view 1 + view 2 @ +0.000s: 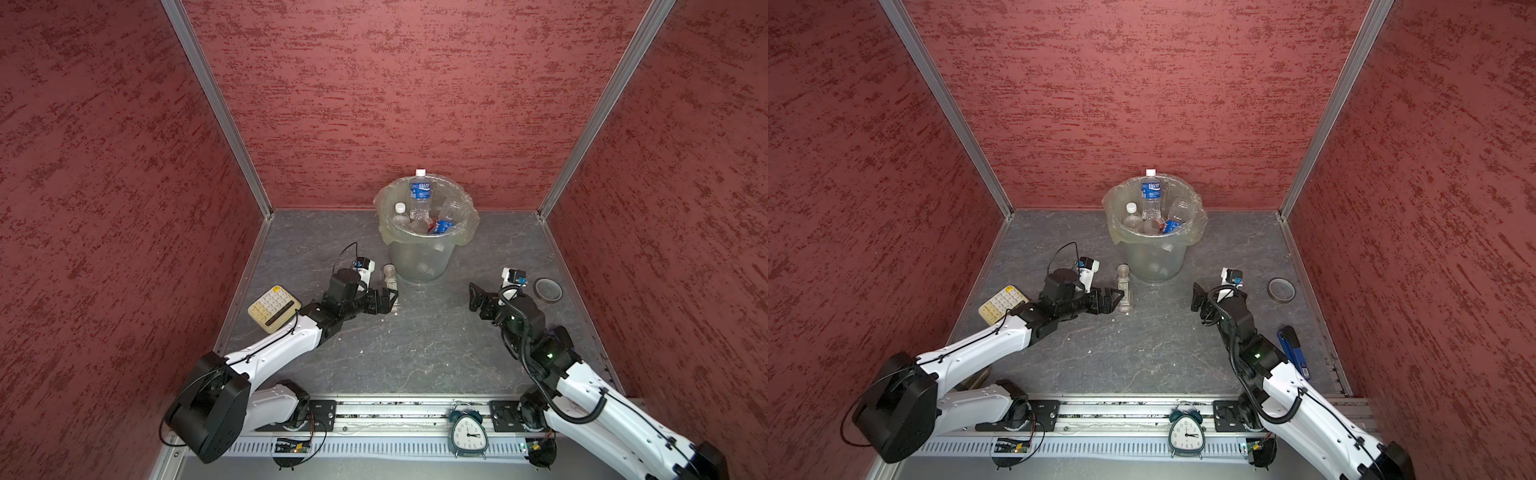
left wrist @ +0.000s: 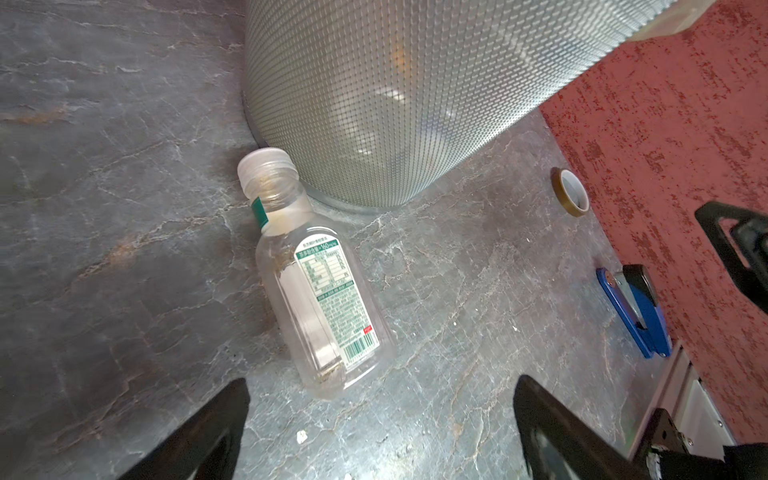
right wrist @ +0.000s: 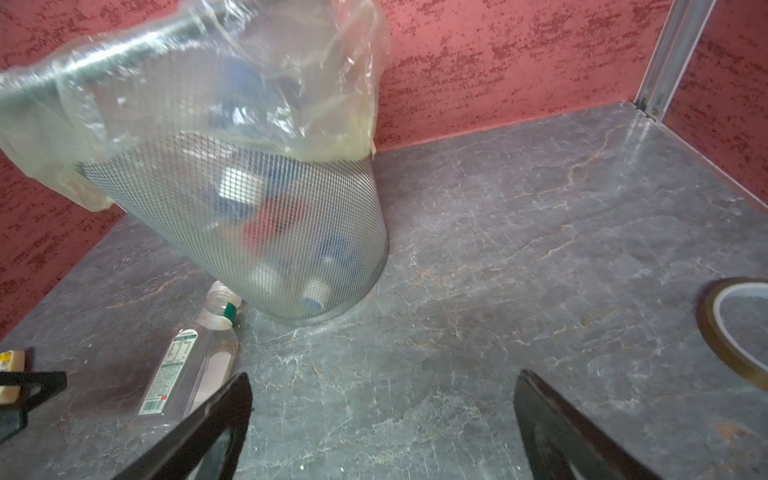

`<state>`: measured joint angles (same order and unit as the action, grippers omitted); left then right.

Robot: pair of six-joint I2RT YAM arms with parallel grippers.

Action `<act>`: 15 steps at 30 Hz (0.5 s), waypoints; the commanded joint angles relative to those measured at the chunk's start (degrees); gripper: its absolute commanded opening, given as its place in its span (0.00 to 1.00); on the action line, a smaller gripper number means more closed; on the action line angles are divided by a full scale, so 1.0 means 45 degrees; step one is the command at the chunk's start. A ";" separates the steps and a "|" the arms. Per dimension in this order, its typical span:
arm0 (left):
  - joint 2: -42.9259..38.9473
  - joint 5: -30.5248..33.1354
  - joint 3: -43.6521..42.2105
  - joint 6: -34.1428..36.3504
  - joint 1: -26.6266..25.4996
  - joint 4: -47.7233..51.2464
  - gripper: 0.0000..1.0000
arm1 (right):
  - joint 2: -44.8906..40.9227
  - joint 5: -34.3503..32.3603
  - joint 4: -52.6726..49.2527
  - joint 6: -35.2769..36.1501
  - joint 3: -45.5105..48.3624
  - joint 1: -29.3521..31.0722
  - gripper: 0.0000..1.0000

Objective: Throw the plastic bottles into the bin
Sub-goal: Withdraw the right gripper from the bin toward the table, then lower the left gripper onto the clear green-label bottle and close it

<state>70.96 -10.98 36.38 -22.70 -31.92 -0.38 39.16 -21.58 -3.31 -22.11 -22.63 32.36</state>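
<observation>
**While one bottle lies out**

The bin stands at 12 o'clock, plastic bottles inside. That bottle lies by its foot at 8 o'clock. The left pincer gapes beside it; the right pincer, at 4 o'clock, gapes empty.

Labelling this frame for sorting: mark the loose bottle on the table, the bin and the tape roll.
loose bottle [image 2: 328, 299], left wrist view, on its white label.
bin [image 1: 419, 262], in a top view, on its mesh wall.
tape roll [image 1: 547, 299], in a top view, on its near rim.
</observation>
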 commanded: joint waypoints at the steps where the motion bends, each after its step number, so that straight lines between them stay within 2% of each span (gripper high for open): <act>1: 0.0745 0.0785 0.0502 -0.0459 -0.0185 0.0309 0.99 | -0.0243 -0.0328 0.0035 -0.0431 0.0443 -0.0028 0.99; 10: 0.3026 0.2919 0.2650 -0.1098 -0.0962 0.1997 0.99 | -0.0328 -0.0321 0.0445 -0.0543 0.0927 -0.0023 0.99; 15: 0.3991 0.3657 0.3632 -0.1223 -0.1453 0.2698 1.00 | -0.0284 -0.0379 0.0443 -0.0616 0.0945 -0.0023 0.99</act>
<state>87.13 1.63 50.33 -27.42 -37.52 8.21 37.89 -21.87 -2.79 -23.70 -18.68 32.36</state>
